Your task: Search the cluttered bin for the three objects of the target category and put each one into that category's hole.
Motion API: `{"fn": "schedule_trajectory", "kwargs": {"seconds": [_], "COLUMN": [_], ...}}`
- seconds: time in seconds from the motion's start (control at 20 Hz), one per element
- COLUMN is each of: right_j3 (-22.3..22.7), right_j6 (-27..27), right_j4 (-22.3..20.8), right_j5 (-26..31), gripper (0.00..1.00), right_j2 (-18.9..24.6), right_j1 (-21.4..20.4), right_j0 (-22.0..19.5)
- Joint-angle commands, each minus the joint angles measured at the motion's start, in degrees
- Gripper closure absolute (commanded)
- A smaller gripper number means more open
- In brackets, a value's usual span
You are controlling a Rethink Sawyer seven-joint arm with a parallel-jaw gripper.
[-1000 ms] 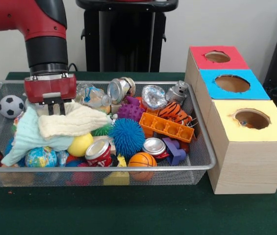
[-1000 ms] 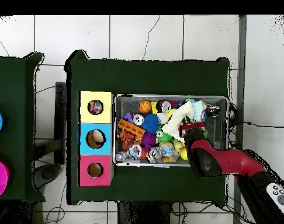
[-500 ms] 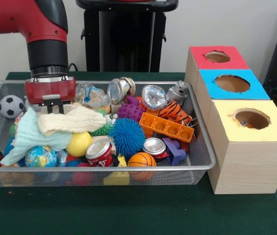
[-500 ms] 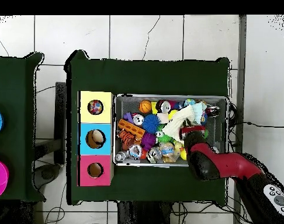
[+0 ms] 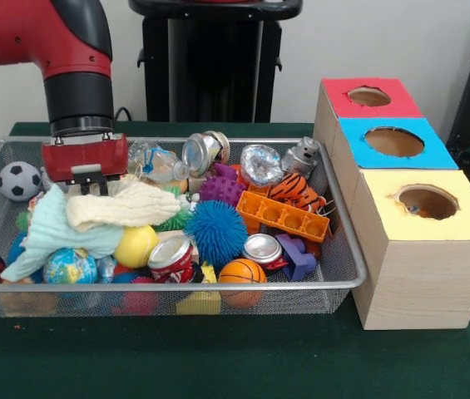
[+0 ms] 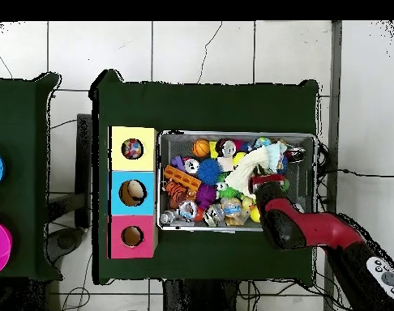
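The wire-mesh bin (image 5: 301, 288) is full of toys and also shows in the overhead view (image 6: 233, 134). My gripper (image 5: 90, 186) hangs low over the bin's far left part, just behind a plain cream cloth (image 5: 131, 206) that lies on a mint-green cloth (image 5: 51, 233). In the overhead view the gripper (image 6: 269, 180) is at the cloths' edge. No printed fabric bundle shows clearly in the bin. The yellow-faced hole (image 5: 427, 202) is in the nearest box on the right. Something colourful shows inside it in the overhead view (image 6: 132, 148).
The blue hole (image 5: 394, 141) and red hole (image 5: 368, 96) lie behind the yellow one. The bin holds a blue spiky ball (image 5: 216, 231), an orange tray (image 5: 283, 216), cans (image 5: 168, 259), a mini basketball (image 5: 241, 274) and a soccer ball (image 5: 18, 179).
The gripper has stayed over about the same spot in the bin. The cream and mint cloths have settled slightly lower and flatter.
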Motion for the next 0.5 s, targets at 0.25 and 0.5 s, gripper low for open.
{"fn": "schedule_trajectory", "kwargs": {"seconds": [0.25,0.5], "right_j3": [1.97,2.30], "right_j6": [6.61,8.06], "right_j4": [8.08,11.21], "right_j5": [12.48,12.50], "gripper": [1.00,1.00], "right_j2": [5.05,2.59], "right_j1": [1.05,-0.48], "right_j0": [8.36,11.15]}}
